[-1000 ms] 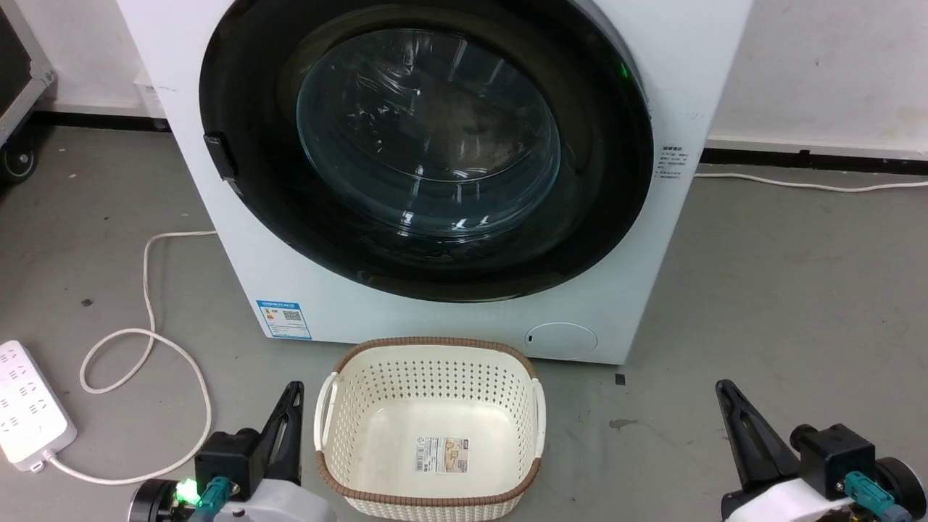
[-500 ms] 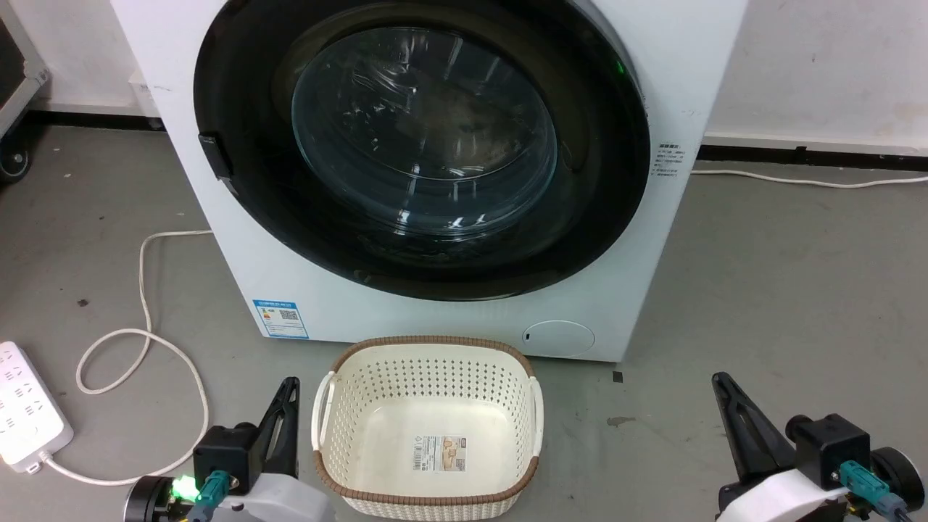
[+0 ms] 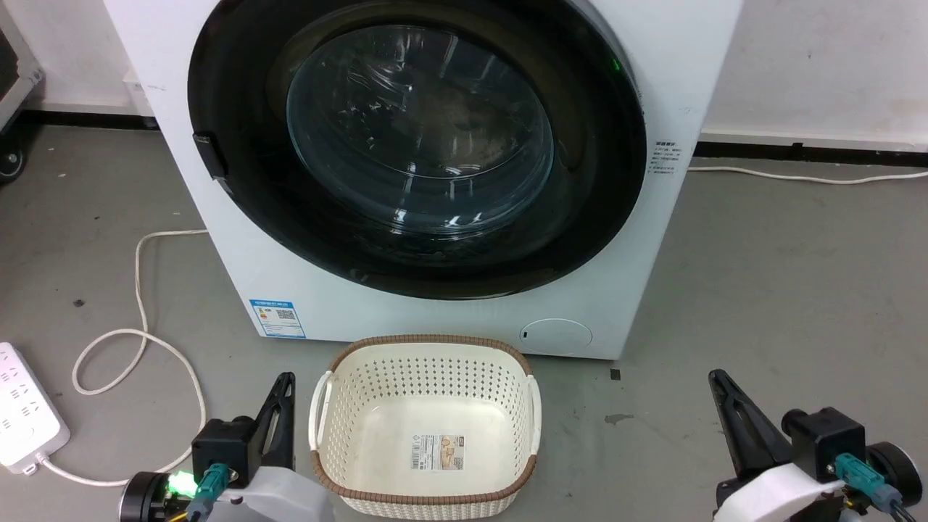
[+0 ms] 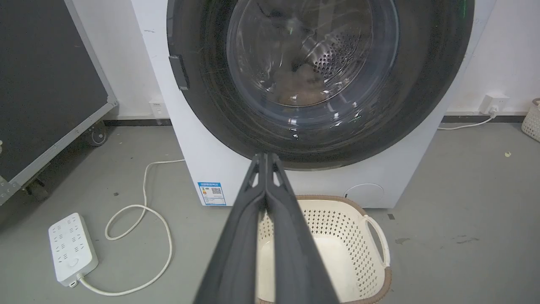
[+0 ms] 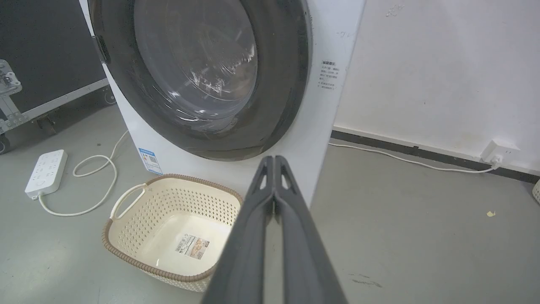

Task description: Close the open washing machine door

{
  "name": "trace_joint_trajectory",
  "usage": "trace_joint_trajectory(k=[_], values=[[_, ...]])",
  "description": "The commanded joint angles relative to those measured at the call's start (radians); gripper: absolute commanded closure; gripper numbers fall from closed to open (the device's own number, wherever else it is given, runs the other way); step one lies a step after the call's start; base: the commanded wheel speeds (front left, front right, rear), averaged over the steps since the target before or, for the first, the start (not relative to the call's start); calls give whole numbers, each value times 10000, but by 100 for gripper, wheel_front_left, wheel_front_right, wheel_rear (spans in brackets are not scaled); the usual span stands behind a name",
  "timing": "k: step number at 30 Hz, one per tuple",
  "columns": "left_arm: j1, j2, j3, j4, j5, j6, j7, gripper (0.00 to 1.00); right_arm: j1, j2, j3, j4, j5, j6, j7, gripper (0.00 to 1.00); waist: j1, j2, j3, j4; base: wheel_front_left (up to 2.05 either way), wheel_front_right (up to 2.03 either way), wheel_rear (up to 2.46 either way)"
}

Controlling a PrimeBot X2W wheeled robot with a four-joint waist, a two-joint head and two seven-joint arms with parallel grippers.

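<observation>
The white washing machine (image 3: 449, 319) stands straight ahead, its blue sticker low on the left of its front. Its round door (image 3: 239, 210), black-rimmed around a bulging glass bowl, lies flat against the front, with a small black latch tab at the rim's left. Through the glass in the left wrist view, the door (image 4: 211, 105) shows brownish laundry in the steel drum. My left gripper (image 3: 284, 384) sits low at the left, shut and empty, beside the basket. My right gripper (image 3: 718, 383) sits low at the right, shut and empty, well apart from the machine (image 5: 325, 114).
A cream perforated basket (image 3: 428, 348) with a brown rim stands empty on the grey floor in front of the machine. A white power strip (image 3: 25, 406) and looped cord (image 3: 141, 290) lie at the left. A black wheeled case (image 4: 46, 84) stands further left.
The whole head picture has drifted slightly left and up, so the camera moved. Both grippers stay low and shut; the door stays flat against the machine.
</observation>
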Motion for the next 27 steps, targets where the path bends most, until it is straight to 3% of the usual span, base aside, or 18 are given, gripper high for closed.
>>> trace_joint_trajectory(k=[1,27], values=[[-142,-5,48,-72,81,44,36,100,-148,45,25,-86,-48,-6,54,100,0,0,3,-4,0,0,0],[-203,-34,112,-302,214,202,381,100,-268,53,93,-202,-81,-7,400,100,0,0,49,-79,0,0,0]])
